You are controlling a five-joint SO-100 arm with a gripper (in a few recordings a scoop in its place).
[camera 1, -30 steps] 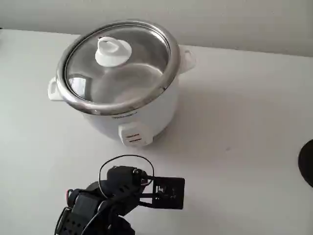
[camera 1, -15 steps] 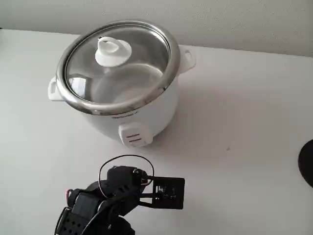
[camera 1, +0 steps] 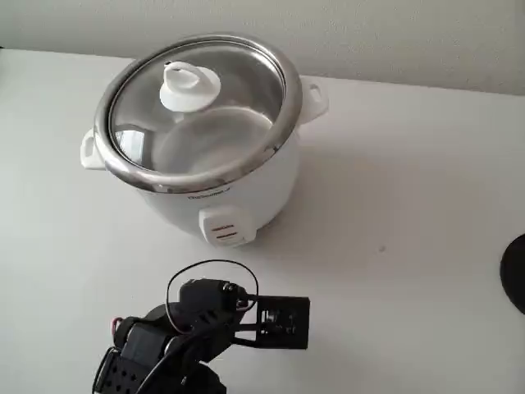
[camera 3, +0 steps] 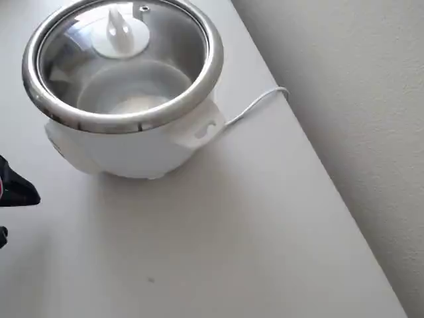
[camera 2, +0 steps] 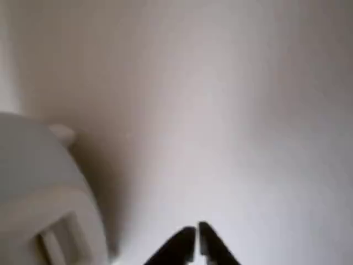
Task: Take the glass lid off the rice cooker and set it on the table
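The rice cooker stands at the back left of the table in the fixed view, white-bodied with a steel rim. The glass lid rests flat on it, its white knob upright in the middle. My gripper lies low over the table in front of the cooker, a little to the right, well apart from it. In the wrist view the gripper is shut with nothing between its black fingers, and the cooker fills the lower left. In the overhead view the lid sits on the cooker.
A black round object sits at the table's right edge in the fixed view. A white cable runs from the cooker to the table's edge by the wall. Bare table stretches to the right of the cooker.
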